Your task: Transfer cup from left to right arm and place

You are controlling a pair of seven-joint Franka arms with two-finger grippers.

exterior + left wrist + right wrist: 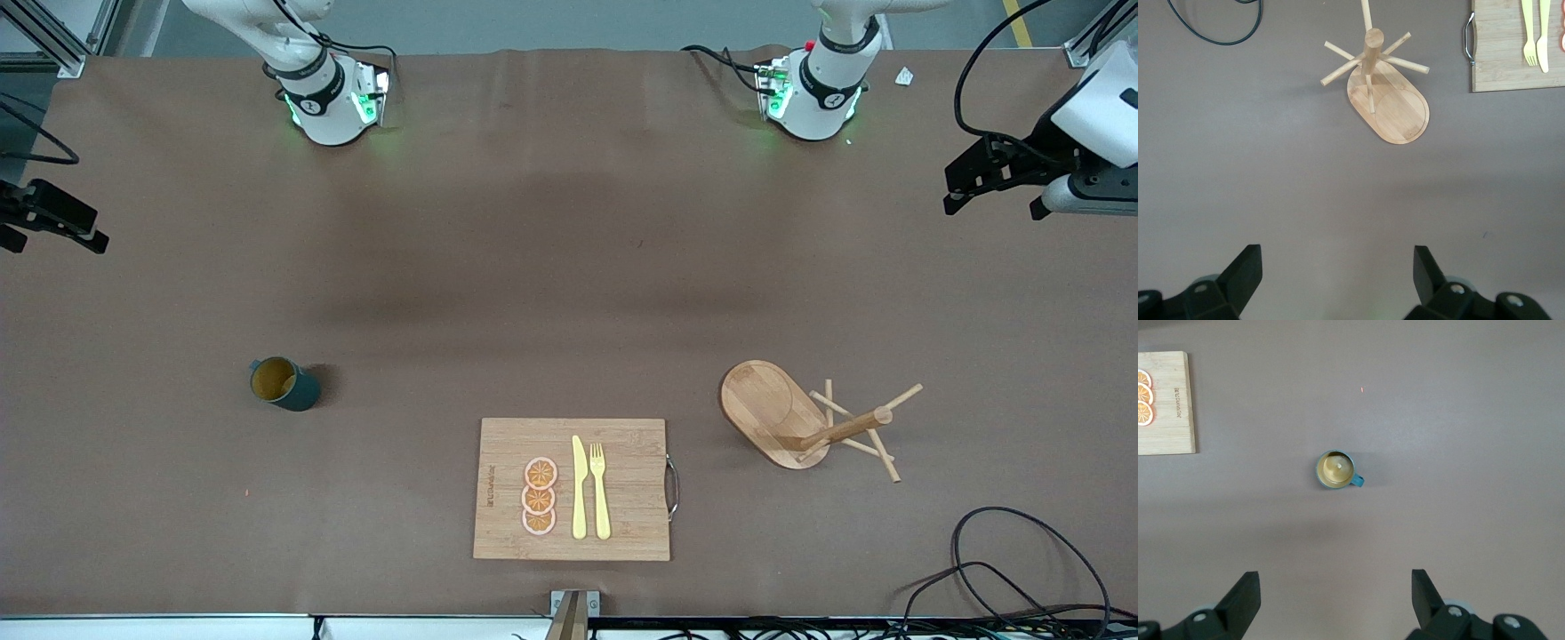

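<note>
The dark teal cup [283, 383] with a tan-gold inside stands upright on the brown table, toward the right arm's end. It also shows in the right wrist view [1336, 469], well apart from my right gripper [1335, 581], which is open and empty. In the front view the right gripper [53, 222] hangs at the table's edge at the right arm's end. My left gripper [1336, 257] is open and empty above bare table. In the front view the left gripper [987, 173] hangs at the left arm's end, far from the cup.
A wooden peg rack [800, 418] stands toward the left arm's end, also in the left wrist view [1385, 93]. A bamboo cutting board [622, 524] near the front edge holds three orange slices [539, 496], a yellow knife [579, 489] and a yellow fork [600, 491]. Cables [1005, 569] lie at the front corner.
</note>
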